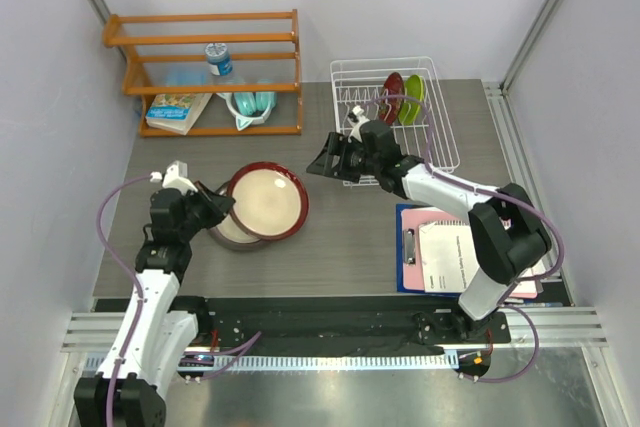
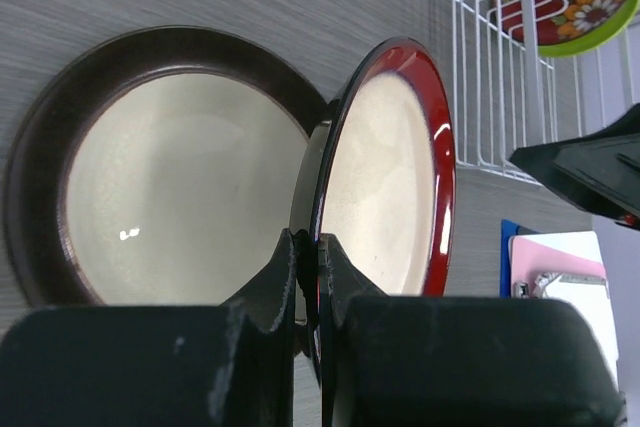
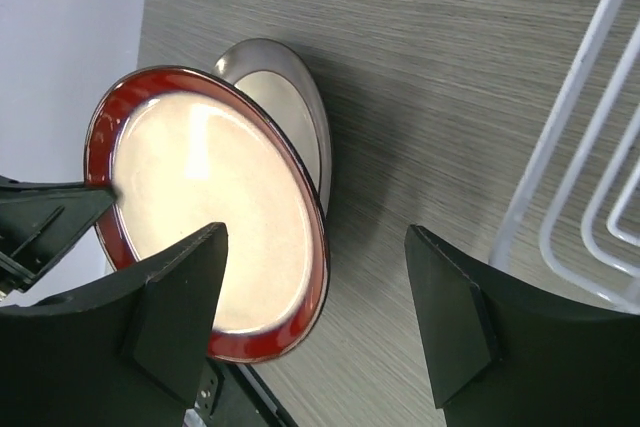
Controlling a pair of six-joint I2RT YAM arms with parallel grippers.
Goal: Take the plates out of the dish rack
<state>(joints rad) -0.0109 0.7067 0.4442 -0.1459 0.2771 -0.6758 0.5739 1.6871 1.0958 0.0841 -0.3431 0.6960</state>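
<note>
My left gripper [image 1: 213,203] is shut on the rim of the maroon-rimmed plate [image 1: 267,199] and holds it tilted over the grey-rimmed plate [image 1: 232,232], which lies flat on the table. In the left wrist view the gripper [image 2: 318,252] pinches the maroon-rimmed plate's [image 2: 390,167] edge beside the grey-rimmed plate [image 2: 150,177]. My right gripper [image 1: 330,161] is open and empty by the front left corner of the white dish rack [image 1: 440,117]. The dark red plate [image 1: 393,95] and lime green plate [image 1: 413,99] stand in the rack. The right wrist view shows the open gripper [image 3: 315,237], the maroon-rimmed plate [image 3: 200,197] and the rack wire [image 3: 575,127].
An orange wooden shelf [image 1: 210,72] stands at the back left with a bottle [image 1: 218,57], a book [image 1: 178,112] and a teal item [image 1: 250,104]. A blue clipboard with paper [image 1: 455,252] lies at the front right, under the right arm.
</note>
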